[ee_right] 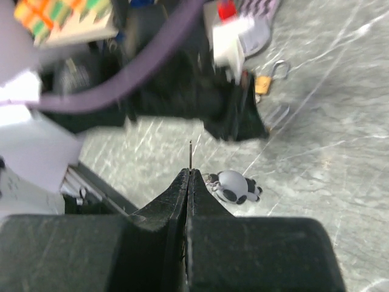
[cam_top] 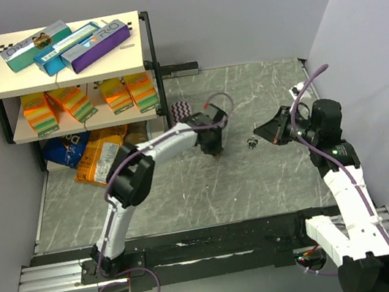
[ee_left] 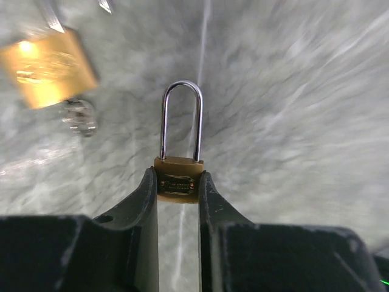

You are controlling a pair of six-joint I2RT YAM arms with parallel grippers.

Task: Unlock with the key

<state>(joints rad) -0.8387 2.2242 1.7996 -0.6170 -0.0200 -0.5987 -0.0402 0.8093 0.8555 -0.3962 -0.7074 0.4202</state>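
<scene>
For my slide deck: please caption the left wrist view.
Left claw closed on a small brass padlock by its body, shackle pointing away, above the marbled table.

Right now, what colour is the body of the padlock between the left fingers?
The padlock body is brass-gold; the left wrist view shows it best.
</scene>
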